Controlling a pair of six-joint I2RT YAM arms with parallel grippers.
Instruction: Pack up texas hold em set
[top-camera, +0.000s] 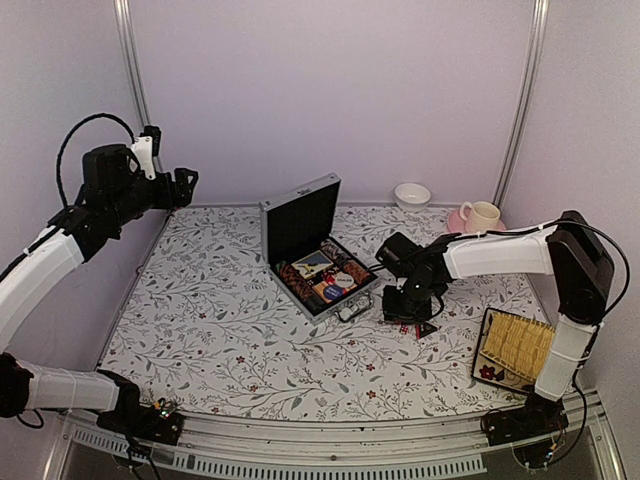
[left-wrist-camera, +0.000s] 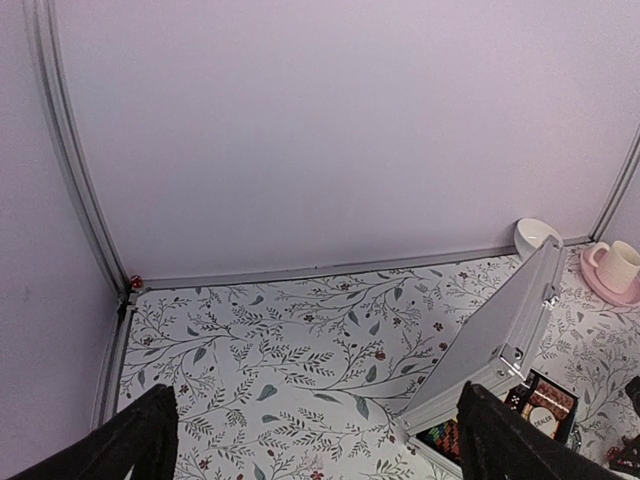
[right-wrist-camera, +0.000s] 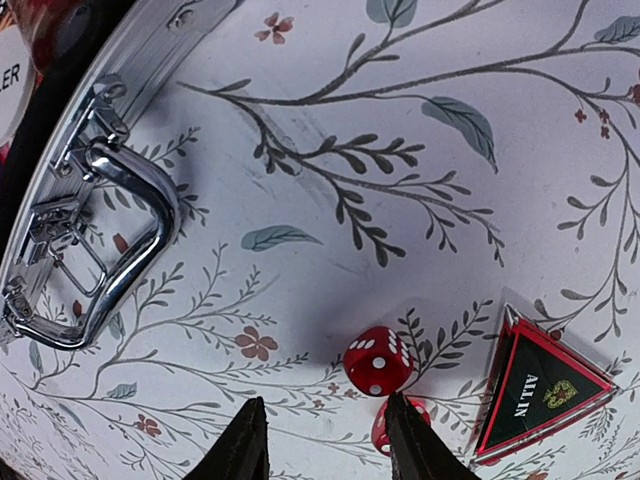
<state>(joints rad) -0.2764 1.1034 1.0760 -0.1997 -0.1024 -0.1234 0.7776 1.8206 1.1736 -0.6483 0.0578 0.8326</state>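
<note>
The silver briefcase (top-camera: 312, 250) stands open mid-table, its lid up, with chips and cards in the black lining. Its metal handle (right-wrist-camera: 110, 250) and its lid (left-wrist-camera: 500, 330) show in the wrist views. My right gripper (top-camera: 410, 312) (right-wrist-camera: 325, 440) is open low over the cloth, just right of the case's front. A red die (right-wrist-camera: 377, 360) lies just ahead of its right finger (right-wrist-camera: 415, 440), and a second die (right-wrist-camera: 385, 425) is partly hidden behind that finger. The black-red triangular marker (right-wrist-camera: 535, 392) lies to the right. My left gripper (top-camera: 185, 185) (left-wrist-camera: 310, 440) is open and empty, high at the back left.
A cream cup on a pink saucer (top-camera: 478, 216) and a white bowl (top-camera: 412, 194) stand at the back right. A yellow woven tray (top-camera: 517, 346) lies at the front right, by the right arm's base. The floral cloth (top-camera: 220, 330) covers the table, with walls close behind.
</note>
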